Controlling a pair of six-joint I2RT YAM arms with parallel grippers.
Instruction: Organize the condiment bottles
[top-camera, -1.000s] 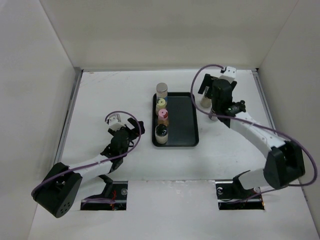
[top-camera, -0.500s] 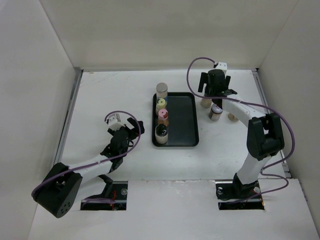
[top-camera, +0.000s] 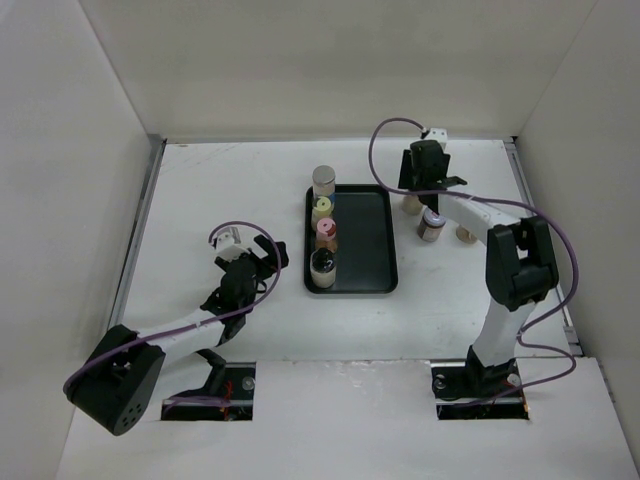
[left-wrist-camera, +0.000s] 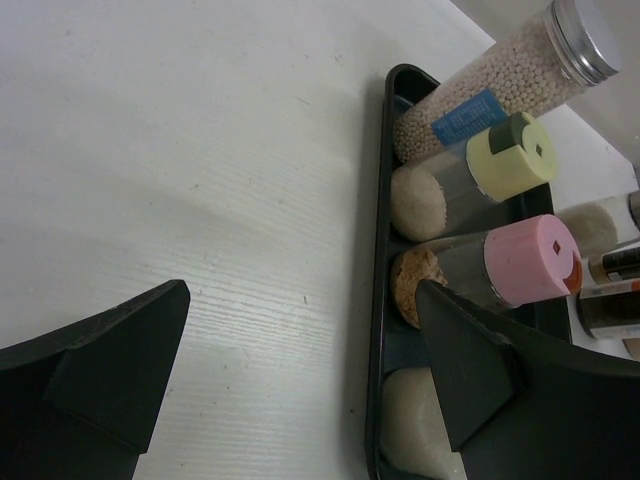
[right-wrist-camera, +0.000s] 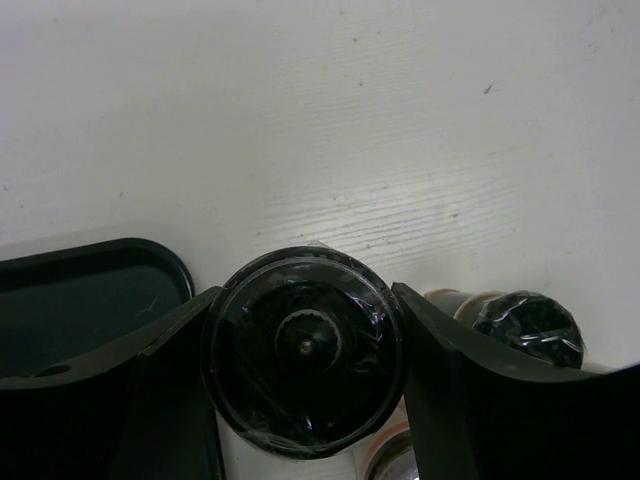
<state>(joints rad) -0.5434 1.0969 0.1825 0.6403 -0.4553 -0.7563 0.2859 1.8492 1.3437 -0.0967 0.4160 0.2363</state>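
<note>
Four condiment bottles stand in a row along the left side of the black tray (top-camera: 368, 240): silver cap (top-camera: 323, 180), yellow cap (top-camera: 321, 210), pink cap (top-camera: 326, 232), black cap (top-camera: 322, 266). Three more stand on the table right of the tray: a beige jar (top-camera: 410, 204), a grey-capped jar (top-camera: 432, 225) and one further right (top-camera: 465, 233). My right gripper (top-camera: 420, 185) is over the beige jar. In the right wrist view its jaws (right-wrist-camera: 303, 350) touch both sides of that jar's black cap (right-wrist-camera: 303, 345). My left gripper (top-camera: 268, 255) is open and empty, left of the tray.
The left wrist view shows the tray rim (left-wrist-camera: 380, 250) just right of my open left gripper (left-wrist-camera: 300, 370), with the silver-capped (left-wrist-camera: 500, 80), yellow-capped (left-wrist-camera: 470, 180) and pink-capped (left-wrist-camera: 500, 265) jars behind it. A black-knob jar (right-wrist-camera: 527, 328) stands close to my right finger. White walls enclose the table.
The right arm's elbow has folded in and its gripper has moved down over the beige jar. Two jars right of the tray came into view. The left arm has not moved.
</note>
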